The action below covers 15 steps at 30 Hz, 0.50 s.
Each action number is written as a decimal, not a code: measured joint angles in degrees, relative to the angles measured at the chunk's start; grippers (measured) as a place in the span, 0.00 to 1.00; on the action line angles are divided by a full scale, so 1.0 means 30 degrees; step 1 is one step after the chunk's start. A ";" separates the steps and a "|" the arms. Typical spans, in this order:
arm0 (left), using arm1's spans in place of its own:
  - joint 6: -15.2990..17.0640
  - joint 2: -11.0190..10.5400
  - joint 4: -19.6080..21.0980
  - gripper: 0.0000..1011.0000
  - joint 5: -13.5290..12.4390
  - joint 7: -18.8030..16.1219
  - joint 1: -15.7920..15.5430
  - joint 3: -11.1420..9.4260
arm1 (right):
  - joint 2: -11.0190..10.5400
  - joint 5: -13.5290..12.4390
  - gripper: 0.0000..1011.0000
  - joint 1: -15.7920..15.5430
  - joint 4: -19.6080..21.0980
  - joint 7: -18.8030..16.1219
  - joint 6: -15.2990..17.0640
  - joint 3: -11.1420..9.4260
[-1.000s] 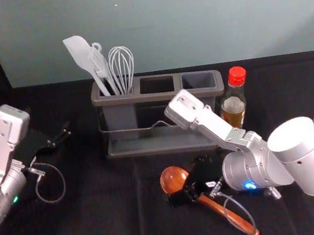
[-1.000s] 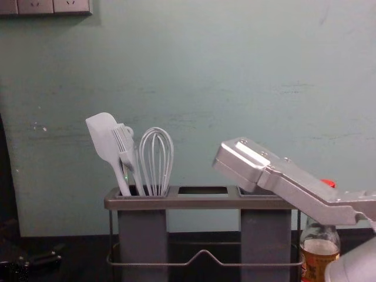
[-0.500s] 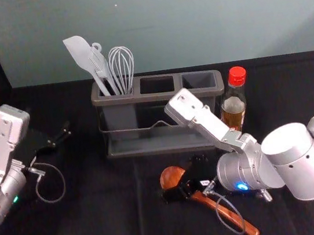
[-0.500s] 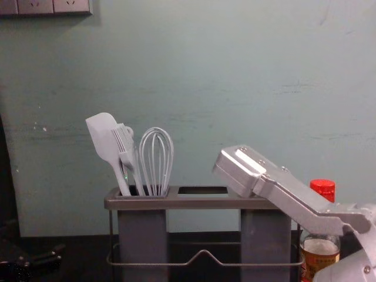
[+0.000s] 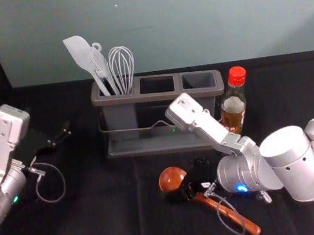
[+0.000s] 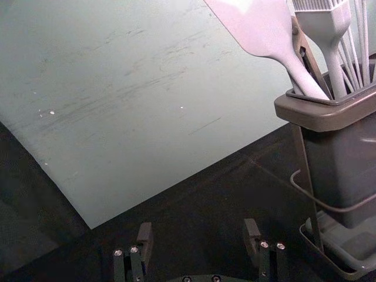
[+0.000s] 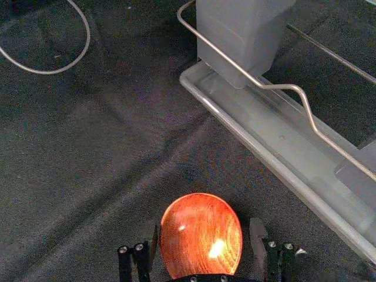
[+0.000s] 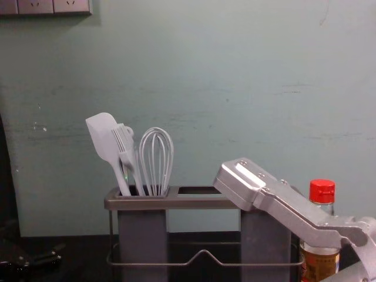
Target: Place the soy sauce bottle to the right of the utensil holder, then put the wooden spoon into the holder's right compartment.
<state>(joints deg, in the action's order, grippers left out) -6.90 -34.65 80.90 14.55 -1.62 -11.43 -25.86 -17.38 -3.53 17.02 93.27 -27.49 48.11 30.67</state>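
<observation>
Bottle sits right of holder; spoon grasp underway. Right gripper straddles it, fingers apart; clench next. Left gripper idle left, spread.

In the head view, the pale wall is lit softly, and a wide, faint shadow is cast on its right side. The black cloth is left very dark, with few details shown. Small spots of glare are given by the wooden spoon. The spatula is partly washed out. On the right arm, bright highlights are seen.
</observation>
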 joint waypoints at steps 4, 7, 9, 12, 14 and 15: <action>-0.0001 0.0000 0.0000 0.99 -0.0001 0.0000 -0.0001 0.0000 | 0.0028 0.0105 0.99 -0.0032 0.0004 -0.0080 -0.0033 -0.0060; 0.0000 0.0000 0.0000 0.99 0.0000 0.0000 0.0000 0.0000 | 0.0044 0.0168 0.99 -0.0073 0.0040 -0.0154 -0.0032 -0.0101; -0.0001 0.0000 0.0000 0.99 0.0000 0.0000 0.0000 0.0000 | 0.0050 0.0219 0.99 -0.0084 0.0053 -0.0171 -0.0031 -0.0106; 0.0000 0.0000 0.0000 0.99 -0.0001 0.0000 0.0000 0.0000 | 0.0053 0.0323 0.99 -0.0082 0.0028 -0.0295 -0.0030 -0.0085; 0.0000 0.0000 0.0000 0.99 0.0000 0.0000 0.0000 0.0000 | 0.0066 0.0386 0.99 -0.0059 -0.0020 -0.0328 -0.0031 -0.0057; -0.0001 0.0000 0.0000 0.99 -0.0001 0.0000 -0.0001 0.0001 | 0.0071 0.0417 0.99 -0.0045 -0.0049 -0.0341 -0.0033 -0.0043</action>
<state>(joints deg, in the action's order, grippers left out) -6.91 -34.64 80.90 14.55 -1.62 -11.43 -25.86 -17.16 -2.28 16.88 93.13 -28.51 48.01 30.54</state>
